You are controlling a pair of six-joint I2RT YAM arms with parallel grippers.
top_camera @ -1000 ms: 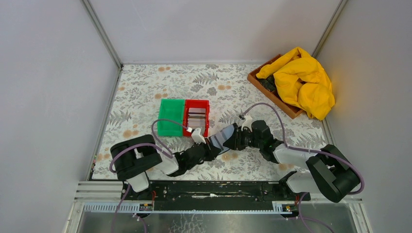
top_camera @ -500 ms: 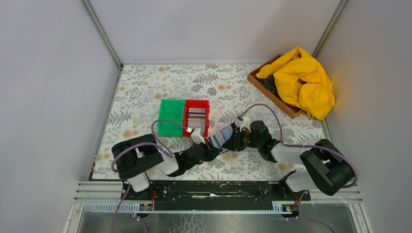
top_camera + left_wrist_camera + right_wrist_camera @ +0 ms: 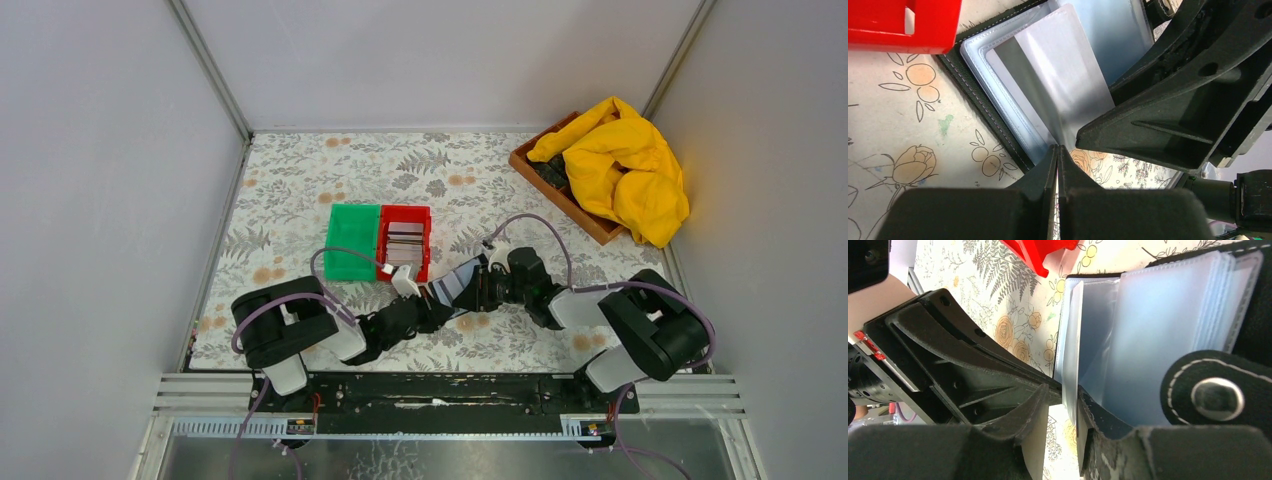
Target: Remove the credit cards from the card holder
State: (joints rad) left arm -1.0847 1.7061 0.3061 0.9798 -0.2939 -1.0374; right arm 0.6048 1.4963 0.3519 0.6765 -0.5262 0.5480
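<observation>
The black card holder (image 3: 457,280) lies open between my two grippers, its bluish-grey sleeves fanned out (image 3: 1153,335). A grey-white credit card (image 3: 1058,85) sticks out of a sleeve. My left gripper (image 3: 1058,148) is shut, its tips pinching the card's corner. My right gripper (image 3: 1064,407) is open, with the card's edge (image 3: 1071,350) standing between its fingers, against the right one. It sits just right of the left gripper (image 3: 470,288). Several more cards (image 3: 405,241) lie in the red bin.
The red bin (image 3: 428,243) and the green bin (image 3: 352,255) stand side by side just behind the left gripper. The red bin's corner shows in the left wrist view (image 3: 903,25). A wooden tray (image 3: 560,190) with a yellow cloth (image 3: 625,165) is at the back right.
My right gripper has moved down, closing in on the holder and the card. The left arm has stayed where it was.
</observation>
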